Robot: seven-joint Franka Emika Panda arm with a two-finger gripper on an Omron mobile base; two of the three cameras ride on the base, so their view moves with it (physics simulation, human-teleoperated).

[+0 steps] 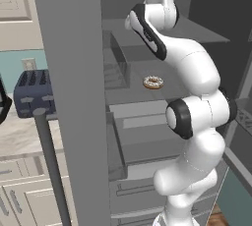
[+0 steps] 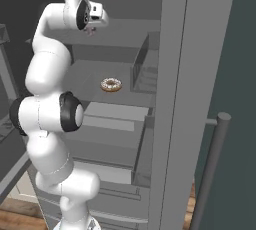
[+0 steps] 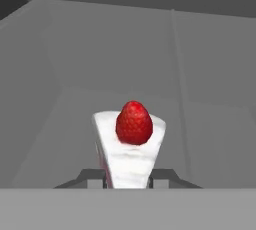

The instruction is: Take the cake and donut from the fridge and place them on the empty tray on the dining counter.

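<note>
The fridge (image 1: pixel 74 97) is seen with its doors standing open, and the arm is reached up into the upper part of it, toward the top of both base views. In the hand view the cake (image 3: pixel 131 149), a white wedge with a red berry on top, is found in the lower middle of the frame, directly between the two dark fingertips of the gripper (image 3: pixel 129 178). The fingertips are pressed against the two sides of the slice, so the gripper is closed down narrow on the cake, and a grip is judged to be made; whether the slice is already lifted from the grey shelf cannot be told. In the right base view the gripper (image 2: pixel 91 30) is shown at the upper left, on a higher shelf, but the cake itself is too small there to be made out. The donut (image 1: pixel 153 82) is left alone on the middle shelf, near the centre of the left base view, and it is well apart from the gripper. The tray and the dining counter are not yet reached, so nothing is placed. The task is judged to be at its early part: the cake is grasped only, and it must be carried out and set down, and after that the donut must be fetched as well.
</note>
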